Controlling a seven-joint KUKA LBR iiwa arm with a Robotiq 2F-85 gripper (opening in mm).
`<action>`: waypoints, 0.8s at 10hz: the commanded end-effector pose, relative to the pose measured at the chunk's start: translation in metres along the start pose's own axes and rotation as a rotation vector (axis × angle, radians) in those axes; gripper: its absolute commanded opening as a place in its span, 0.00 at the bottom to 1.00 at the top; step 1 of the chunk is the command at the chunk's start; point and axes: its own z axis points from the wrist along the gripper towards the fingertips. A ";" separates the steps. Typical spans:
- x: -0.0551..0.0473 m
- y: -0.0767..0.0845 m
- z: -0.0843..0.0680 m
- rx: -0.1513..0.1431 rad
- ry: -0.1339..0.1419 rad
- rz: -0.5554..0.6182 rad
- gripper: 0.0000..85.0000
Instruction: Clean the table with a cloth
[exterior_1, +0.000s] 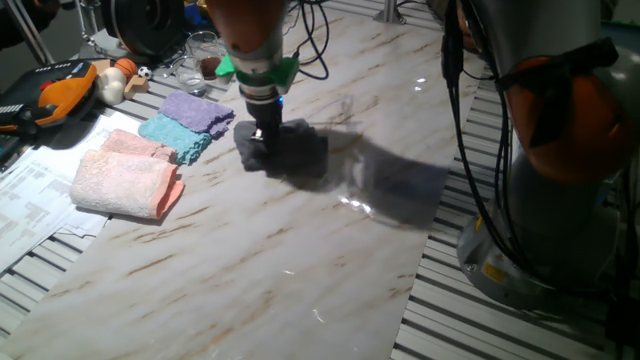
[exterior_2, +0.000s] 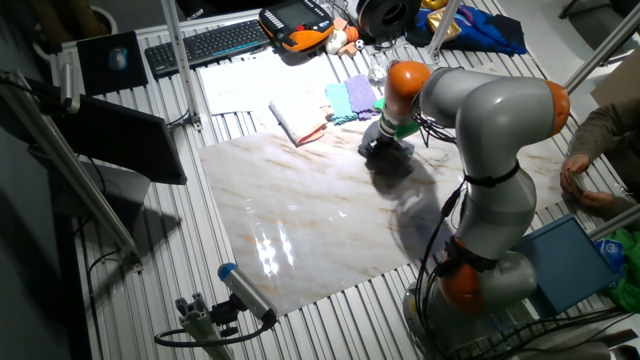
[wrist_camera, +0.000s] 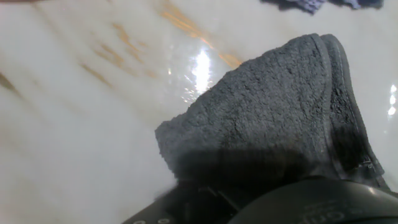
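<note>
The white marble-look table (exterior_1: 250, 250) shows in the other fixed view (exterior_2: 290, 200) and fills the hand view (wrist_camera: 74, 124). The dark grey cloth (exterior_1: 300, 150) lies on its far middle part, also seen in the other fixed view (exterior_2: 392, 162). My gripper (exterior_1: 260, 137) points straight down onto the cloth's left end and appears shut on it; it also shows in the other fixed view (exterior_2: 383, 143). In the hand view the cloth (wrist_camera: 280, 106) bunches up toward the camera and hides the fingertips.
A pink towel (exterior_1: 125, 180), a teal cloth (exterior_1: 178, 133) and a purple cloth (exterior_1: 197, 110) lie at the table's left edge. Behind them are glasses (exterior_1: 195, 60), an orange pendant (exterior_1: 60, 90) and papers (exterior_1: 40, 190). The arm's base (exterior_1: 560, 200) stands to the right.
</note>
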 end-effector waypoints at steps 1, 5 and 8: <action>0.004 -0.007 0.000 -0.004 0.007 -0.008 0.00; 0.029 -0.044 -0.004 -0.002 0.023 -0.054 0.00; 0.044 -0.039 -0.002 -0.036 0.042 -0.040 0.00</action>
